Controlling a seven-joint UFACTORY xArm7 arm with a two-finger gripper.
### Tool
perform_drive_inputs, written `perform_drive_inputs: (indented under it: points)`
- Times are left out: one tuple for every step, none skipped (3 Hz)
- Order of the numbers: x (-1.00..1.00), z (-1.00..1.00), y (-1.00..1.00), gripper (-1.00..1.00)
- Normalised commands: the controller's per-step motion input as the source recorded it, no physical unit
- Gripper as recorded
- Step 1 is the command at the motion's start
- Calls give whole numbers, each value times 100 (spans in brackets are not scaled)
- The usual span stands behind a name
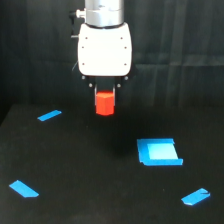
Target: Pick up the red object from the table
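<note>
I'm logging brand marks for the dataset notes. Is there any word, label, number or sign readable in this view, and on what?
None. The end effector, the red object it holds, the blue pieces and the table show no lettering or marks.

The arm (104, 11) runs off the top edge, so only its lower end shows. The red block's (105, 104) top is tucked inside the pincer (105, 91), whose dark fingers blur into the backdrop.
</note>
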Motion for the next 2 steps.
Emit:
perform_drive_inputs:
  points:
    - [1, -3, -13, -100]
    - [-3, 6, -6, -100]
